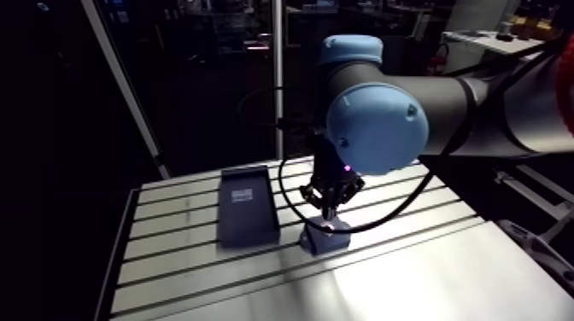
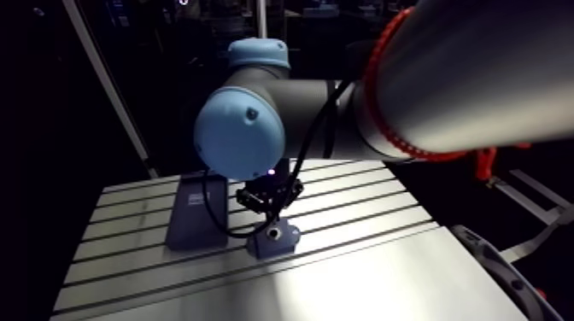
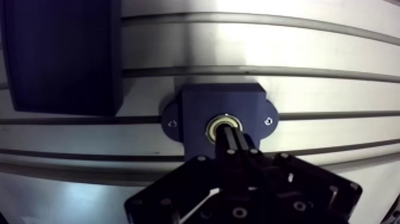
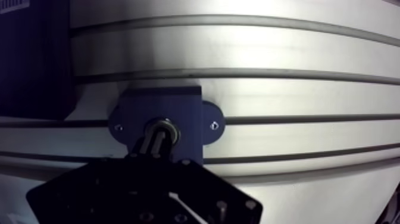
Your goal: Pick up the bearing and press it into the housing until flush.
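**Arm view:** The jaws stand low over the dark blue housing (image 1: 325,237) on the slotted tabletop (image 1: 410,273). A dark rectangular tray (image 1: 246,207) lies just beside them. The fingers are too small here to read. The pressing step appears to be in hand. It is best done as a straight downward push centred on the bore, so the part does not cock.

**Wrist view:** The jaws are drawn together with nothing gripped between them. Their tips rest on the bearing (image 3: 221,126), which sits directly under them in the housing's round bore. The push should be even and end once the ring's face lies level with the block's top. Whether it is fully flush cannot be told from here. The bearing shows as a small bright metal ring with a dark centre, partly covered by the fingertips. The housing is a squarish block with a mounting ear (image 3: 268,121) on either side of the jaws, each marked by a small bright spot.
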